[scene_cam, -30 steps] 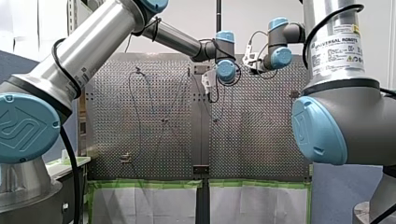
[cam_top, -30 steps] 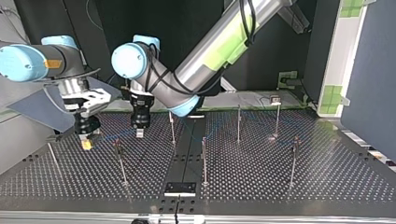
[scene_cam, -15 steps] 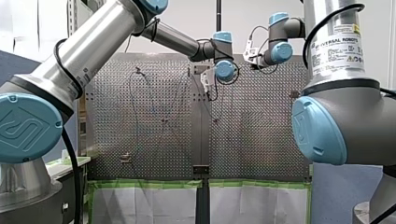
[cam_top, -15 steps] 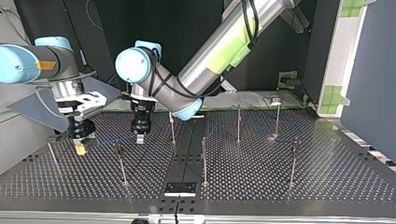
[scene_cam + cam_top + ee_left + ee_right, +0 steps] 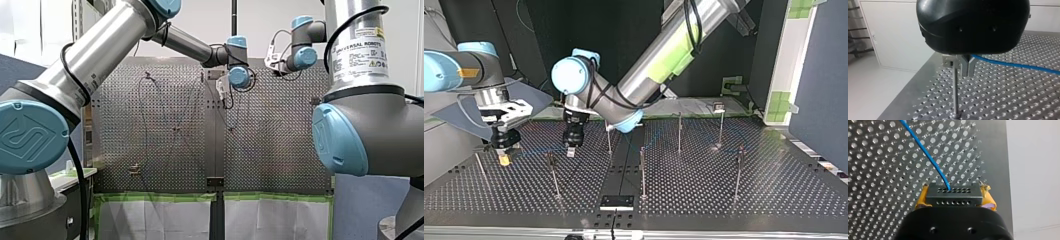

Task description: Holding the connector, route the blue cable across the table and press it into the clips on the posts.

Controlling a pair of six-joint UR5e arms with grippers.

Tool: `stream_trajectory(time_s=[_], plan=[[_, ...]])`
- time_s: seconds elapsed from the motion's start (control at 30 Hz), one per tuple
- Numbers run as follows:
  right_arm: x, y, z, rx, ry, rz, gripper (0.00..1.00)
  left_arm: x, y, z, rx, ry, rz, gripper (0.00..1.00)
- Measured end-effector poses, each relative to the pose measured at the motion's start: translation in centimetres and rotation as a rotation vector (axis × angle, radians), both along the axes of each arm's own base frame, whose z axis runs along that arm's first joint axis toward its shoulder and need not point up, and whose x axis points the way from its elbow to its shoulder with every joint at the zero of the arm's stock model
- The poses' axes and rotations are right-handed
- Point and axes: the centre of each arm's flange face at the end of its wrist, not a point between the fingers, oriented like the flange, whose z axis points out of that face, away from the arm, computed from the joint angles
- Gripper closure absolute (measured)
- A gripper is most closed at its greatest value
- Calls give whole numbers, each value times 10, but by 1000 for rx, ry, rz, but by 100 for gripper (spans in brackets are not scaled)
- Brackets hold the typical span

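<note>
Connector [image 5: 953,198] | clamped in right pincer [image 5: 954,193], right wrist view only | left pincer [image 5: 966,72] pinching cable [image 5: 1010,64]

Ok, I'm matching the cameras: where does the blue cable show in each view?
Front view: blue cable, faint line left of centre.
Top view: cable between my right gripper and my left gripper.
Left wrist view: cable leaving my left gripper.
Right wrist view: cable leaving the connector my right gripper holds.
Shared landmark: the perforated table.
</note>
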Motion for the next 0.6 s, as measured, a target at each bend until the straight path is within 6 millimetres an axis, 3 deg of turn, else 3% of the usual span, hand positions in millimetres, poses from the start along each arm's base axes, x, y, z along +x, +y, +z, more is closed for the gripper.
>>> stream_trajectory(time_s=[0.23,0.6], plan=[[-3,-4,-5,3,4,8,100,13,3,5,-6,-16,0,100],[-10,-18,-16,8,5,20,100,51,5,-19,29,16,16,100]])
